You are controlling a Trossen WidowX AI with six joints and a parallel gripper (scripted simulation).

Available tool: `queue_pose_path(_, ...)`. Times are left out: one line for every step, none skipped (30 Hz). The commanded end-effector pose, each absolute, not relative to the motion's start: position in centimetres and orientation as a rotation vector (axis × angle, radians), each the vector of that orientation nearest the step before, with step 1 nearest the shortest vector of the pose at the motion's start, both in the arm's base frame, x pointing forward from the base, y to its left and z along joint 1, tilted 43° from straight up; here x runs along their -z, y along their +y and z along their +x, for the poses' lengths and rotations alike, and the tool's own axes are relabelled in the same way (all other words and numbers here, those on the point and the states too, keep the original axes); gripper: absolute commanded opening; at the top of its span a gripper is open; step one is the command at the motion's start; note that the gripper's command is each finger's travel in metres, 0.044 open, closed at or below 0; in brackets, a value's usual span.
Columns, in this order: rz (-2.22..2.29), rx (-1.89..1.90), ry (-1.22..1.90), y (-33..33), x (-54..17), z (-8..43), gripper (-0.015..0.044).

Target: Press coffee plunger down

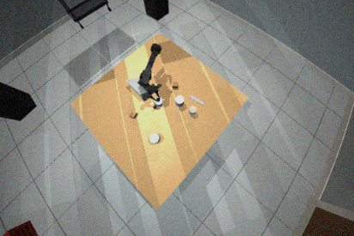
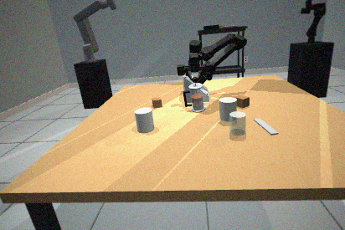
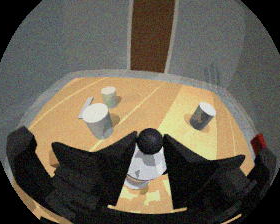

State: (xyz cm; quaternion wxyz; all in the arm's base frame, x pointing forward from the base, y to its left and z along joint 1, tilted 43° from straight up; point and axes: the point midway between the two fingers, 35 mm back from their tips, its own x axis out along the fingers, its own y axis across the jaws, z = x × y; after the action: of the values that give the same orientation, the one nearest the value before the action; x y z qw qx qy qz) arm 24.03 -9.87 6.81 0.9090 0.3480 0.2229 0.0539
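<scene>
plunger (image 3: 149, 141) points straight up, gripped between fingers; press (image 2: 198, 102) upright.

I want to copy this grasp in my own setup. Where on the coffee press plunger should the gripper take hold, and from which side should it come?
Grip the round black knob on top of the plunger, coming from straight above. The press stands upright, so a vertical approach pushes along its axis and is less likely to tip it. The gripper is already shut on the knob this way, one finger on each side.

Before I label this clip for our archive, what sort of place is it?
Probably a robotics lab: a bare grey-walled room, a square wooden table on grey floor tiles, and spare robot arms on black pedestals.
</scene>
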Motion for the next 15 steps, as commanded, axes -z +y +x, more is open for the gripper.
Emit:
queue_pose_path(0.744,-0.120,0.480,-9.35,-6.24,24.05,0.0124)
queue_pose_path(0.744,-0.120,0.480,-9.36,-6.24,24.07,0.0124)
queue_pose_path(0.744,-0.120,0.480,-9.38,-6.23,24.08,0.0124)
queue_pose_path(0.744,-0.120,0.480,-9.39,-6.23,24.10,0.0124)
queue_pose_path(0.744,-0.120,0.480,-9.41,-6.22,24.12,0.0124)
queue_pose_path(0.744,-0.120,0.480,-9.42,-6.21,24.13,0.0124)
queue_pose_path(0.744,-0.120,0.480,-9.43,-6.21,24.15,0.0124)
queue_pose_path(0.744,-0.120,0.480,-9.44,-6.20,24.16,0.0124)
queue_pose_path(0.744,-0.120,0.480,-9.45,-6.20,24.17,0.0124)
queue_pose_path(0.744,-0.120,0.480,-9.46,-6.19,24.19,0.0124)
queue_pose_path(0.744,-0.120,0.480,-9.47,-6.19,24.20,0.0124)
queue_pose_path(0.744,-0.120,0.480,-9.49,-6.20,24.20,0.0124)
queue_pose_path(0.744,-0.120,0.480,-9.52,-6.24,24.21,0.0124)
queue_pose_path(0.744,-0.120,0.480,-9.52,-6.22,24.21,0.0124)
queue_pose_path(0.744,-0.120,0.480,-9.51,-6.18,24.22,0.0124)
